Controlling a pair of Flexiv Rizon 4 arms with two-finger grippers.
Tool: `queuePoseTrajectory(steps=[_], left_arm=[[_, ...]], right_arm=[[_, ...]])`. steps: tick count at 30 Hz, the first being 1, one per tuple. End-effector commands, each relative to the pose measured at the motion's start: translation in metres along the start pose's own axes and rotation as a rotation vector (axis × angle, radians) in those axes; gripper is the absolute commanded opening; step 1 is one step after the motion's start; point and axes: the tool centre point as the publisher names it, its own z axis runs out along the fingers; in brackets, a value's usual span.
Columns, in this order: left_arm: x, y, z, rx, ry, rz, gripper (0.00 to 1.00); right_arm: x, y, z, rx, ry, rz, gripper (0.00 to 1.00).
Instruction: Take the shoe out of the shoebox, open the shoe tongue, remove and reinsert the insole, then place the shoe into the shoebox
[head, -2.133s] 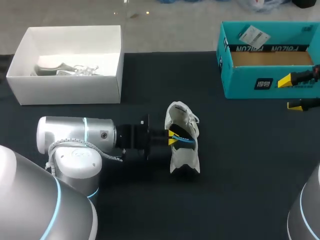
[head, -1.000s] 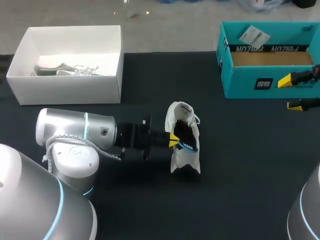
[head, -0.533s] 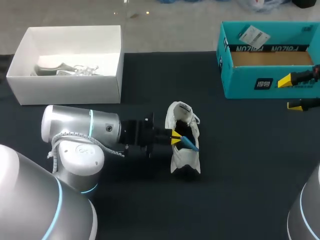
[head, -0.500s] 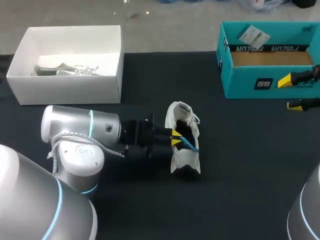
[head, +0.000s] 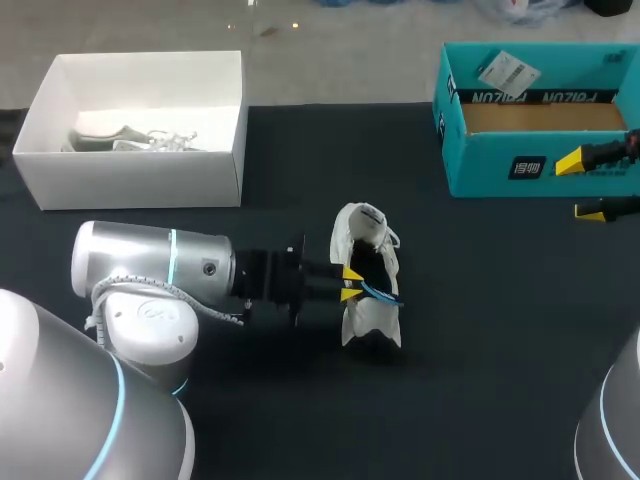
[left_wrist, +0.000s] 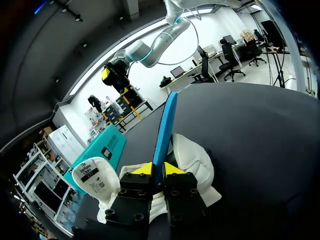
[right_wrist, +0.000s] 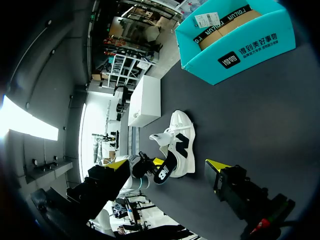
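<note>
Left gripper (head: 347, 282) pinches blue insole (left_wrist: 165, 125) between 2 fingers, at white sneaker (head: 365, 305) (sole down); right gripper (head: 580, 186) spread beside teal shoebox (head: 500, 165).

Left gripper (head: 349, 281) and insole (head: 380, 291) fill the shoe (head: 370, 320) mouth; the left arm (head: 150, 270) bars that side. Table (head: 500, 330) right of the shoe gives passage; white box (head: 140, 170) and teal box (head: 520, 172) stand well back.

Soft, even light falls from overhead. The white box (head: 140, 180) at ten o'clock is the brightest patch, and the black tabletop (head: 500, 320) stays matte and glare-free. A faint shadow pools under the shoe (head: 365, 310), toward six o'clock. The left arm (head: 150, 265) carries a mild sheen.
</note>
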Motion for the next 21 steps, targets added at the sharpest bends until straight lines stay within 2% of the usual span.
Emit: queuePoseTrajectory(steps=[1, 14, 17, 21], left_arm=[[-0.005, 0.003, 0.01, -0.007, 0.031, 0.003, 0.0], [-0.012, 0.036, 0.018, -0.075, 0.066, -0.012, 0.0], [-0.011, 0.037, 0.016, -0.082, 0.069, -0.014, 0.0], [-0.009, 0.028, 0.012, -0.07, 0.063, -0.017, 0.0]], right_arm=[[0.0, -0.001, 0.0, -0.001, -0.003, 0.001, 1.0], [0.0, -0.001, 0.0, -0.001, -0.003, 0.001, 1.0], [0.0, -0.001, 0.0, -0.001, -0.003, 0.001, 1.0], [0.0, -0.001, 0.0, -0.001, -0.003, 0.001, 1.0]])
